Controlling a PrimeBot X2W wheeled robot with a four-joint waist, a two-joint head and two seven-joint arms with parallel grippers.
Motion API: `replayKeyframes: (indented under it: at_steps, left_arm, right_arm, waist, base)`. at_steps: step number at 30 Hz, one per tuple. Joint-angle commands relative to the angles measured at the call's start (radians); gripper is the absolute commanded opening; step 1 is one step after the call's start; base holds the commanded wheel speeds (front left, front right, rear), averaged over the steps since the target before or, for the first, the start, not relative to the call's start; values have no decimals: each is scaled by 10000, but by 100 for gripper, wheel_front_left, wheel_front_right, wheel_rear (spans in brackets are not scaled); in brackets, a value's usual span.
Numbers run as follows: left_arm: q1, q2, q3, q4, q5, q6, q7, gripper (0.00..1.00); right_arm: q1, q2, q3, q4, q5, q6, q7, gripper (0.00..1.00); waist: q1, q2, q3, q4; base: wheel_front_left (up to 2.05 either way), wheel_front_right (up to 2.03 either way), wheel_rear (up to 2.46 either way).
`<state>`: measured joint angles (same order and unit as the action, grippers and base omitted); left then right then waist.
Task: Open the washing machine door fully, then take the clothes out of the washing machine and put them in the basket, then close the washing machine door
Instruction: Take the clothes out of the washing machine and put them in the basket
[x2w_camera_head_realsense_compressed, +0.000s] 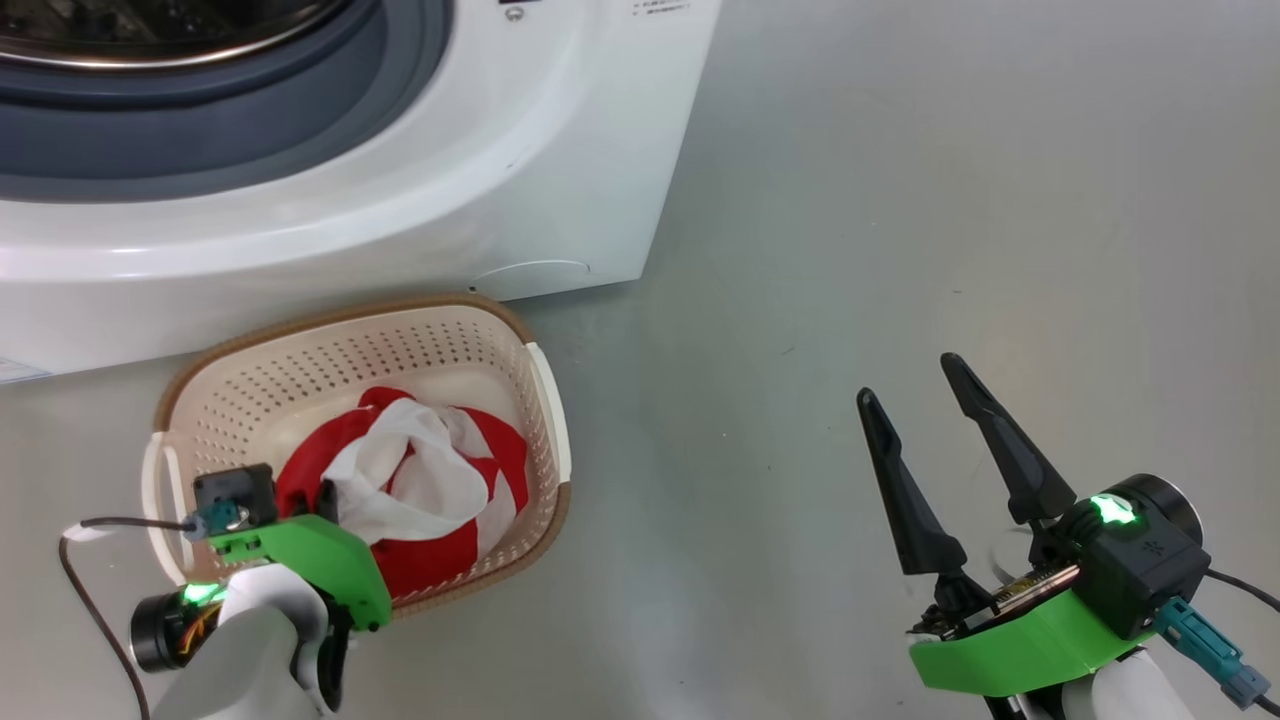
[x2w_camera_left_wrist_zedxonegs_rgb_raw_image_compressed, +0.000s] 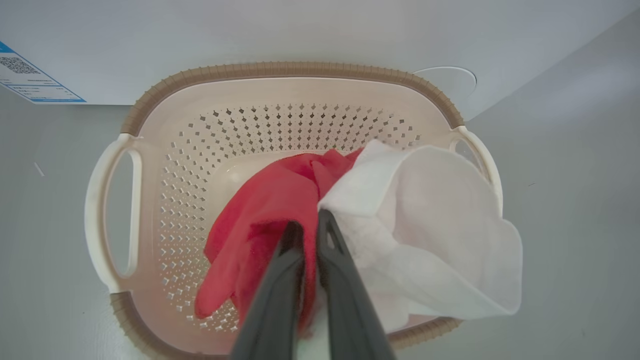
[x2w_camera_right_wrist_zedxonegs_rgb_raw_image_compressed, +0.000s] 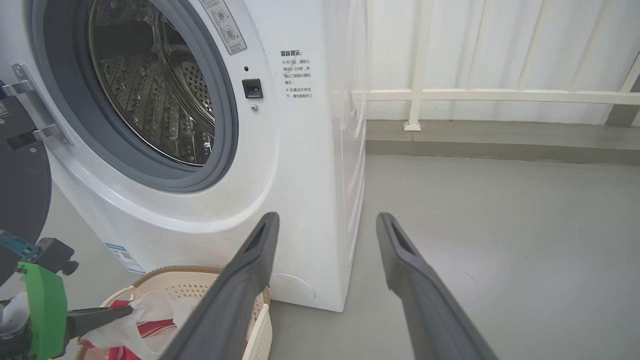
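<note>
Bright even light, soft shadows, wide-angle wrist distortion.

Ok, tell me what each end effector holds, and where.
The left end effector grips the clothes at a red fold beside the white panel. The right end effector is open, holding nothing.

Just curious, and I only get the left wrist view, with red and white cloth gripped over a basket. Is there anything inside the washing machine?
Observer: The right wrist view looks into it. The part of the steel drum that shows there is bare metal, with no cloth in it.
Operator: So is its door shut?
Observer: No. The washing machine door stands swung open at that view's left edge, so the round opening is uncovered.
</note>
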<state>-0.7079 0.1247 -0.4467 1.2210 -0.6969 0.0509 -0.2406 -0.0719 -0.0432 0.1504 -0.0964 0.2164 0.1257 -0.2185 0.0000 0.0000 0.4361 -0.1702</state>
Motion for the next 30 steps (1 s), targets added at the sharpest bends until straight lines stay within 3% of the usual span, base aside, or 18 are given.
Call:
replayKeyframes:
  at_steps: [1,7,9,11,22,30]
  left_arm:
    - [-233,236,250,33,-53,-87,-139,0]
    - [-343,253,169,363,-16,-122,-156,0]
    - [-406,240,142,408,6,-110,-166,42]
    - [-468,205,128,443,10,-102,-172,100]
    - [-778,38,46,421,29,-350,-202,100]
    - [-594,36,366,-505,20,-382,-209,100]
  right_arm:
    - [-206,-70,287,-207,-34,50,-15,100]
    - [-214,-70,304,-163,5,50,-41,100]
    - [-199,-70,290,-147,18,50,-57,100]
    - [-189,-70,277,-124,23,50,-73,100]
    - [-128,-70,336,45,152,50,-153,100]
    - [-107,-70,238,118,167,50,-188,100]
  waist:
    - [0,0,36,-68]
    - [0,0,104,-197]
    - [0,0,106,-197]
    - [0,0,91,-181]
    - [0,0,-193,-2]
    - [0,0,-367,155]
  base:
    - [0,0,0]
    - [0,0,0]
    - [0,0,0]
    - [0,0,0]
    - [0,0,0]
    - [0,0,0]
